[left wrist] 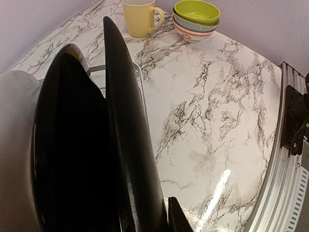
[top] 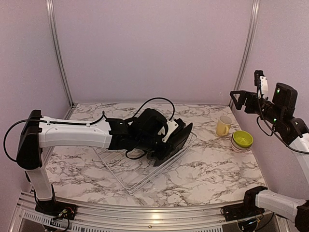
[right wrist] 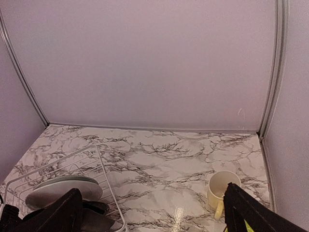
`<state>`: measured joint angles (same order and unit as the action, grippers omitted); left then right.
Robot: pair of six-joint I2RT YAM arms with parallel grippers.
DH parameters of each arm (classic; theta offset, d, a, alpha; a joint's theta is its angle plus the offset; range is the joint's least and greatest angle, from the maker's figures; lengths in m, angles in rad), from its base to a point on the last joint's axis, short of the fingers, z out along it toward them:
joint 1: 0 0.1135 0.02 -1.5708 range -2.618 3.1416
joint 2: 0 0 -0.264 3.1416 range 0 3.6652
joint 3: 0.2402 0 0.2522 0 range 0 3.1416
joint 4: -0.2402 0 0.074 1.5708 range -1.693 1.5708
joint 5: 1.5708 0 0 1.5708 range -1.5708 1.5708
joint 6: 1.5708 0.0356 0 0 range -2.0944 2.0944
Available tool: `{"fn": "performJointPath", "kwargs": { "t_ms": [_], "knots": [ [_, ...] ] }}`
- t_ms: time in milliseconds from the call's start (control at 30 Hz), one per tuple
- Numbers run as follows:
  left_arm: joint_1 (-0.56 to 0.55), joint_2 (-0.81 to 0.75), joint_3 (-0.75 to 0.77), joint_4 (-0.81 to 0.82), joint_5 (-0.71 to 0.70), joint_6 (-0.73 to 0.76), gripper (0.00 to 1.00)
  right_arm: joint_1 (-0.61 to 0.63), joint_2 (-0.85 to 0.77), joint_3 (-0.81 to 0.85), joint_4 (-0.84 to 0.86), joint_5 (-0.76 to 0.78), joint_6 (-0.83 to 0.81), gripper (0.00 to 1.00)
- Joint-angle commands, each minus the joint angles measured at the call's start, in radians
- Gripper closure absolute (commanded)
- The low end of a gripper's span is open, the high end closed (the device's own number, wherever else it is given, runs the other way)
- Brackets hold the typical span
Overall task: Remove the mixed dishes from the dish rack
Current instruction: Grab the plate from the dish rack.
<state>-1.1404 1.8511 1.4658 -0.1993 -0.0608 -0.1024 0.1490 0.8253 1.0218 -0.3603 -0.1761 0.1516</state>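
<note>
Several dishes stand on edge in the white wire dish rack [top: 130,180] at the table's middle. My left gripper [top: 165,140] is shut on the rim of the front black plate [left wrist: 130,145]. One finger [left wrist: 177,218] presses its right face; the other is hidden behind it. A second black plate [left wrist: 67,145] and a whitish plate [left wrist: 14,121] stand to its left. The pale yellow mug [top: 223,126] stands on the table at the right. Beside it, the lime-green bowl [top: 242,139] tops a stack of bowls. My right gripper [right wrist: 152,212] hangs open and empty, high at the right.
In the left wrist view the stack shows a grey-green bowl [left wrist: 193,24] and a red-patterned bowl [left wrist: 190,35] under the lime one. The right wrist view shows the rack's corner [right wrist: 104,174] with a pale plate [right wrist: 63,191]. Lilac walls enclose the table.
</note>
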Motion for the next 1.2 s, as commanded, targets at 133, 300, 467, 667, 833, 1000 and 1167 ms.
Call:
{"fn": "performJointPath", "kwargs": {
  "t_ms": [133, 300, 467, 667, 833, 1000, 1167],
  "knots": [
    [-0.004, 0.006, 0.035, -0.069, 0.009, 0.035, 0.95, 0.003, -0.015, -0.006, -0.011, 0.018, -0.014, 0.01],
    [-0.004, -0.002, 0.050, -0.096, 0.032, 0.086, 0.99, 0.003, -0.015, -0.006, -0.014, 0.019, -0.012, 0.02],
    [-0.004, -0.005, 0.085, -0.118, 0.044, 0.096, 1.00, 0.003, -0.016, -0.003, -0.014, 0.021, -0.008, 0.01],
    [-0.004, -0.033, 0.116, -0.144, 0.050, 0.096, 1.00, 0.003, -0.007, 0.001, -0.009, 0.013, 0.001, 0.01],
    [-0.004, -0.072, 0.132, -0.158, 0.080, 0.096, 1.00, 0.002, -0.002, 0.001, 0.001, 0.004, 0.013, 0.02],
    [-0.004, -0.115, 0.133, -0.144, 0.094, 0.096, 1.00, 0.003, -0.004, -0.003, 0.006, -0.002, 0.022, 0.01],
    [-0.003, -0.149, 0.129, -0.122, 0.107, 0.096, 1.00, 0.002, -0.007, 0.001, 0.002, -0.003, 0.023, 0.01]
  ]
}}
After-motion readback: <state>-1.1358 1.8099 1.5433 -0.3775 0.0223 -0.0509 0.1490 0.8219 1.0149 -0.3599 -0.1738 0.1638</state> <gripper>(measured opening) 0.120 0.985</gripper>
